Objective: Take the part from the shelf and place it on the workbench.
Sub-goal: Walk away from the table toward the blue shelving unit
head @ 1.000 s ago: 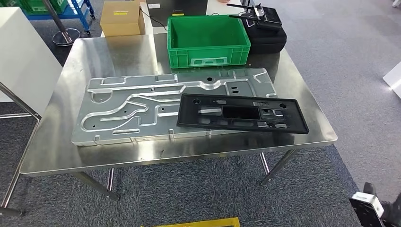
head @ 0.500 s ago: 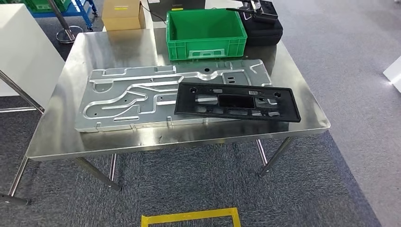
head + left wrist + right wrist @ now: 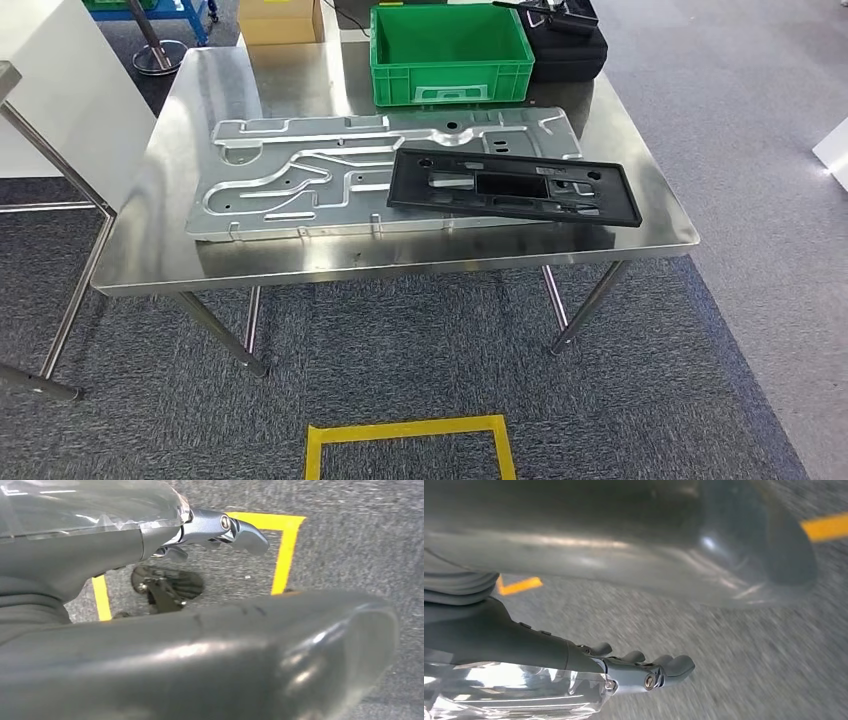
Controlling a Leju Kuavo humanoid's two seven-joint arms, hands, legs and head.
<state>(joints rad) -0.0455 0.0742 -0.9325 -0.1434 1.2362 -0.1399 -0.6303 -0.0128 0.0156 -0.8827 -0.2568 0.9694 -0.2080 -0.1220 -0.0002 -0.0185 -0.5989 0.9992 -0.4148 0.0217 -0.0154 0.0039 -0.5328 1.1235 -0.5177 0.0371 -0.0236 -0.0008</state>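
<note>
A: Where's the part?
B: Black frame [image 3: 513,187] lies flat on the bench [image 3: 160,250], toward 3 o'clock of the top. It sits partly on the big silver plate [image 3: 300,180], its 3 o'clock end past the plate and near the bench edge.

A: What's behind it?
B: Green bin [image 3: 450,55] at 12 o'clock, touching or just beside the plate's far edge, can't tell which. Black case [image 3: 570,55] just beside the bin at 1 o'clock, something dark lying on top of it. Cardboard box [image 3: 280,20] at 11 o'clock off the far bench edge.

A: Floor?
B: Grey carpet, yellow tape [image 3: 410,445] marking a square at 6 o'clock in front of the bench. White panel [image 3: 60,90] at 9 o'clock.

A: Left hand?
B: Left hand [image 3: 215,530] hangs over the carpet near the tape. Nothing in it. Fingers look fairly straight, slightly apart.

A: Right hand?
B: Right hand [image 3: 644,667] hangs over the carpet too, view blurred. Holds nothing, fingers [image 3: 676,664] stretched out side by side, loosely apart.

A: Either one touching the frame?
B: No, both well apart from the bench.
</note>
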